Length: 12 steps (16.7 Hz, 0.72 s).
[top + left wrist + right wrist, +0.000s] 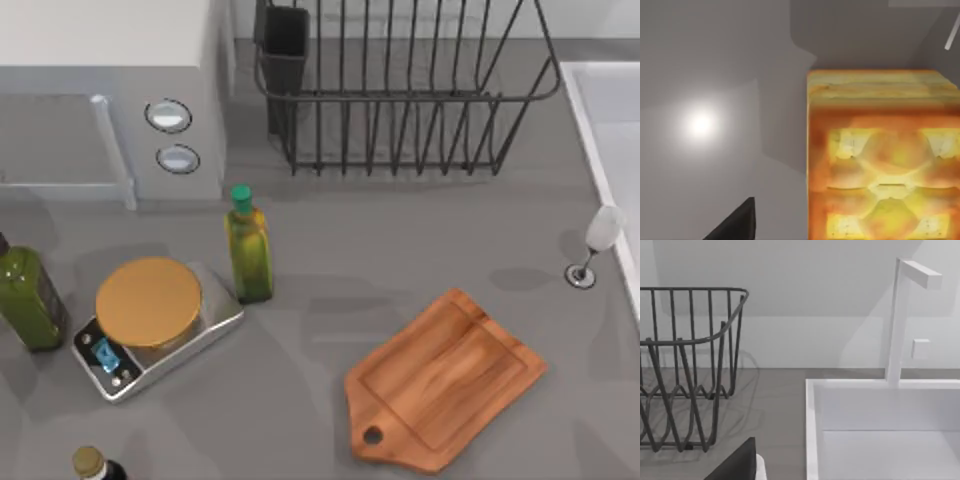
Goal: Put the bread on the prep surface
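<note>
bread point(883, 160) sits right up close to the left gripper's wrist cam, its far side & lower edge cut off. just one dark finger point(737, 224) shows, so can't tell how far it's open or if it grips. cutting board point(446, 381) lies bare toward table's right. right gripper finger point(737, 463) points at sink point(880, 425) & dish rack point(687, 365), state unclear.

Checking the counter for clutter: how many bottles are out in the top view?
3: a green-capped bottle beside the scale, a dark green bottle at the left edge, and a bottle top at the bottom-left edge.
</note>
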### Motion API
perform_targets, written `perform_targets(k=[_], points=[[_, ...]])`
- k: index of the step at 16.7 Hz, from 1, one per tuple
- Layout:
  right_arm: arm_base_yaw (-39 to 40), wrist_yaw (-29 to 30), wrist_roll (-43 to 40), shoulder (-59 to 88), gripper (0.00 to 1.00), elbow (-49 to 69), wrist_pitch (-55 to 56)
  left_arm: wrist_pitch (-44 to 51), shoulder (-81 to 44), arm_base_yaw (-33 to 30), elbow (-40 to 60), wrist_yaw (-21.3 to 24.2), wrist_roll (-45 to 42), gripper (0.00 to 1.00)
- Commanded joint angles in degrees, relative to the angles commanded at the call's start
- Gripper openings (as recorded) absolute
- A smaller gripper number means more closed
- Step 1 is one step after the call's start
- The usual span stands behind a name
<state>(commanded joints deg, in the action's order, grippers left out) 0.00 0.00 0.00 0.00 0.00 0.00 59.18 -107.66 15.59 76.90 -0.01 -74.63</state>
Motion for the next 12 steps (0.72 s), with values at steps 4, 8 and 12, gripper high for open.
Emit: perform_targets(k=[4, 8, 12], points=[[0.0, 0.0, 0.0, 0.0, 1.00, 0.0, 0.0, -0.1, 0.2, -0.2, -0.4, 0.1, 0.0, 1.00], [0.0, 0.0, 0.0, 0.0, 1.00, 0.0, 0.0, -4.7, 0.2, 1.6, -5.1, 0.0, -1.6, 1.00], [0.0, 0.0, 0.0, 0.0, 1.00, 0.0, 0.0, -12.7, -4.1, 1.2, -9.2, 0.0, -1.2, 1.00]])
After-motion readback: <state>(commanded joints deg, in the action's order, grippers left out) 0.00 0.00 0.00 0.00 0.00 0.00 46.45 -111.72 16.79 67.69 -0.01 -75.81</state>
